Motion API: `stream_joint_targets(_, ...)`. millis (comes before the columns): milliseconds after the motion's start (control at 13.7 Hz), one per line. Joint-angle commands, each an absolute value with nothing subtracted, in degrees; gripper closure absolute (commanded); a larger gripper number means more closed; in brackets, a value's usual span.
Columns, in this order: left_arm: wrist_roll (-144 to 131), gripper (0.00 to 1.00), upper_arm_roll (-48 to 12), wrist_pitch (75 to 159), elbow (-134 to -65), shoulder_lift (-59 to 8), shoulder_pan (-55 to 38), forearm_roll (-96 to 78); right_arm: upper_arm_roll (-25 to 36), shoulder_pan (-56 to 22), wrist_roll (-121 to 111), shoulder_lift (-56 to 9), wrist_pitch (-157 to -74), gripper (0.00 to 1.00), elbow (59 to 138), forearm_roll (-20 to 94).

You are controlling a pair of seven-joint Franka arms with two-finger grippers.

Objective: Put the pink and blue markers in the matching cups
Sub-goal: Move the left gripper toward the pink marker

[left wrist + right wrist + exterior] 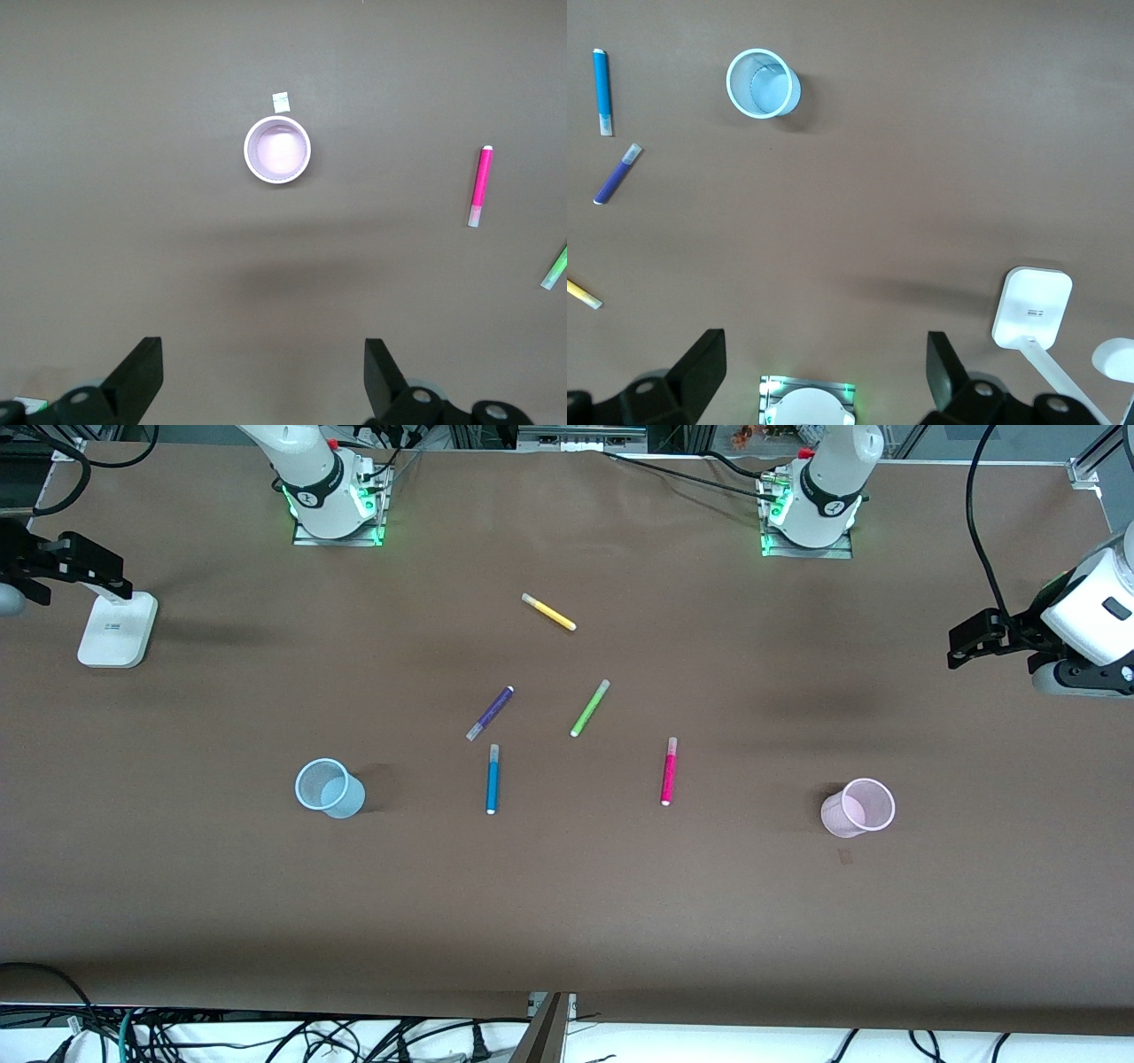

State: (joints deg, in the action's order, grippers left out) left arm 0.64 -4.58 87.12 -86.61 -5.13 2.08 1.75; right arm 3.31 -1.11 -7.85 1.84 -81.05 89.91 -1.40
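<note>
The blue marker point(493, 779) and the pink marker point(669, 771) lie flat on the brown table near its middle. The pale blue cup point(328, 788) stands upright toward the right arm's end. The pale pink cup point(858, 808) stands upright toward the left arm's end. Both cups are empty. My left gripper point(970, 642) is open, high over the left arm's end. The left wrist view shows its gripper point(264, 372), the pink cup point(277, 150) and the pink marker point(480, 186). My right gripper point(97, 571) is open, high over the right arm's end. The right wrist view shows its gripper point(824, 367), the blue cup point(762, 83) and the blue marker point(602, 91).
A purple marker point(490, 713), a green marker point(590, 708) and a yellow marker point(549, 612) lie farther from the front camera than the two task markers. A white stand point(118, 631) sits under the right gripper. A small paper scrap point(281, 102) lies beside the pink cup.
</note>
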Motion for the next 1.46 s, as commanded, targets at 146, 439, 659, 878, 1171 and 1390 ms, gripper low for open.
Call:
stream_joint_targets(146, 0.2, 0.00, -5.0, 86.7, -85.0, -5.9, 2.2, 3.1, 3.8, -1.0, -9.1, 1.5, -80.1, 0.00, 88.8, 0.7)
stream_joint_targets(439, 0.0, 0.00, -5.0, 86.6, -85.1, -6.1, 1.9, 3.1, 3.9, -0.9, -9.1, 1.4, -80.1, 0.00, 88.9, 0.7)
stream_joint_targets(659, 0.1, 0.00, -5.4, 82.9, -85.1, -7.5, 1.1, 2.5, 3.9, -0.9, -8.7, 1.4, -80.1, 0.00, 88.9, 0.7)
stream_joint_targets(878, 0.4, 0.00, -6.6, 82.6, -85.4, -9.7, 0.2, 2.3, 4.8, -0.3, -9.1, 1.2, -80.2, 0.00, 88.9, 1.4)
stream_joint_targets(1171, 0.0, 0.00, -8.9, 85.6, -85.5, -15.7, -3.1, 2.4, 6.3, -0.5, -9.1, 0.8, -79.5, 0.00, 89.1, 3.2)
stream_joint_targets(1390, -0.1, 0.00, -9.1, 92.9, -85.9, -21.3, -7.6, 2.2, 6.4, -0.5, -9.1, 0.6, -77.2, 0.00, 89.2, 3.3)
